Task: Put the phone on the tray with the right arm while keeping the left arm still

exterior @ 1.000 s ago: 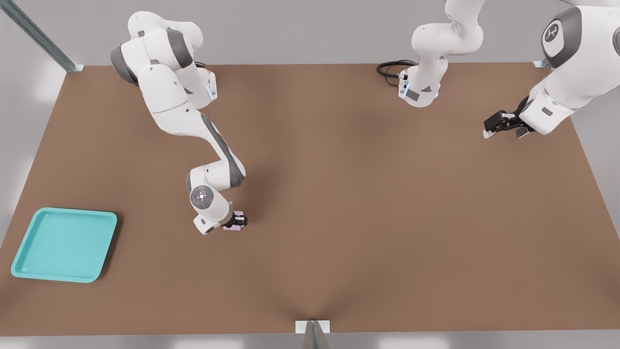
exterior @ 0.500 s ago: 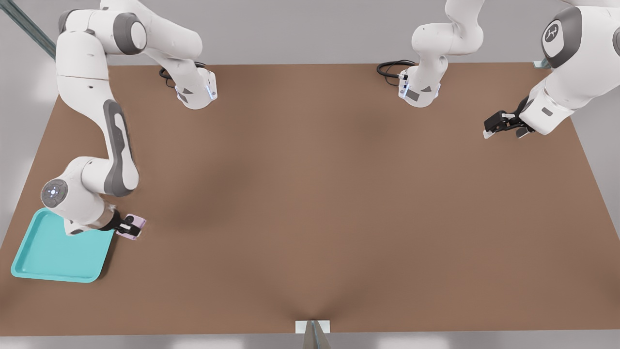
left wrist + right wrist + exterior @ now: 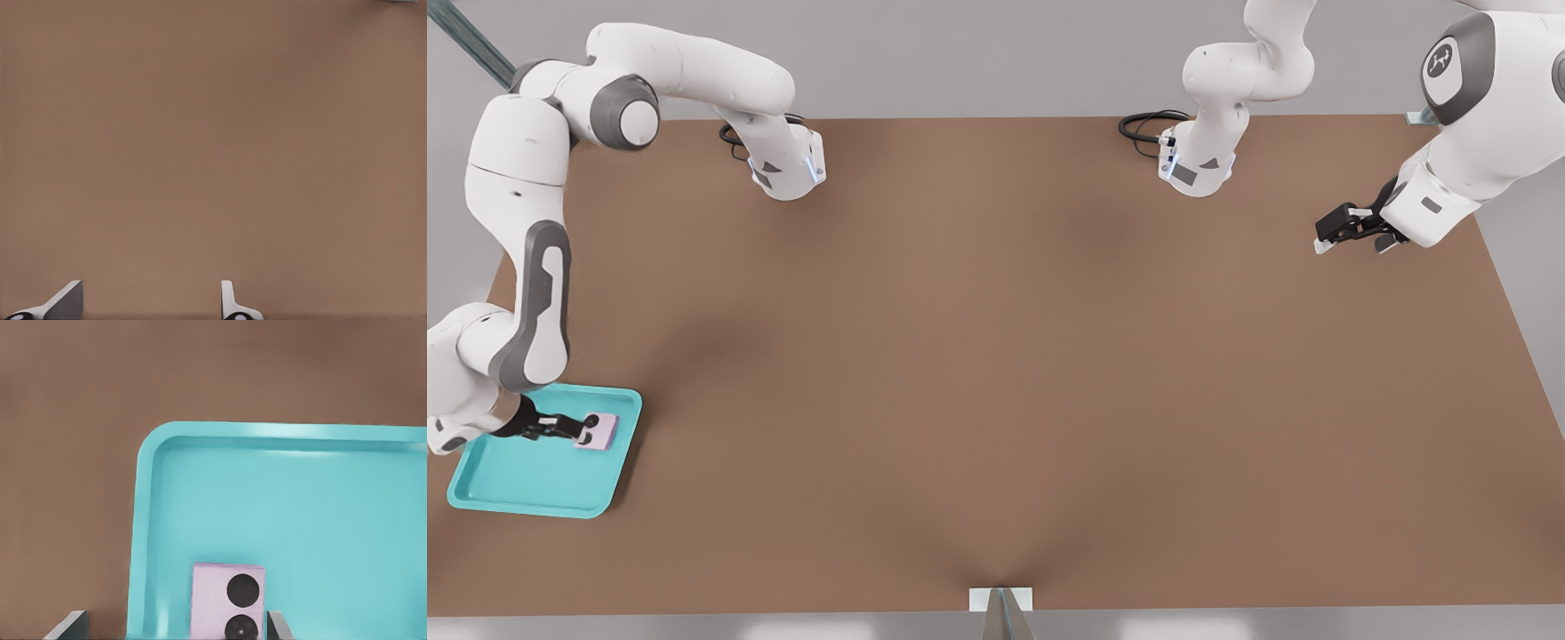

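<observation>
right arm point(image 3: 525, 267) – reaching over tray's rear corner | gripper point(image 3: 585, 430) – fingers spread wide, clear of phone | phone point(image 3: 227, 603) – inside turquoise tray point(image 3: 507, 498), near its rim | brown table point(image 3: 1049, 356)

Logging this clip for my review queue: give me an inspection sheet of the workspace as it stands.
Surface: brown tabletop, flat.
Job's things: pink-lilac phone inside the turquoise tray, near its far corner on the front view's right.
Clutter: nothing seen.
Grippers: right arm's pincer over the tray, open, one finger beside the phone.
Cables: black cable loops at both arm bases.
Surroundings: grey wall, metal frame strut.
</observation>
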Motion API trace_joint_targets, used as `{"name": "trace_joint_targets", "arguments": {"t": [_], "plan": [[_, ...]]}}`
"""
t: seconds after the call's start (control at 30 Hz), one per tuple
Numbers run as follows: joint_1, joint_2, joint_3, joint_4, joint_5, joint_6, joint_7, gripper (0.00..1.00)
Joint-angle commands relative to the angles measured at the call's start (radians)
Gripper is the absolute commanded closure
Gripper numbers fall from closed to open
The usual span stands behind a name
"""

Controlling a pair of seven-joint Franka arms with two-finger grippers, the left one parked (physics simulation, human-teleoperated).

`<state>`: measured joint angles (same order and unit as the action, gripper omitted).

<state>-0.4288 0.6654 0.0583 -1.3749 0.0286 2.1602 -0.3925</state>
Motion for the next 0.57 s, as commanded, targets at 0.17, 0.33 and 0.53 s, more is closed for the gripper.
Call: {"name": "trace_joint_targets", "arguments": {"t": [0.17,0.33,0.53], "plan": [[0.334,-0.454,0.064,0.013,-0.087,-0.548,0.296,0.0],[0.496,-0.586,-0.054,-0.007,-0.096,-0.652,0.392,0.0],[0.521,-0.606,-0.089,-0.075,-0.092,-0.654,0.434,0.0]]}}
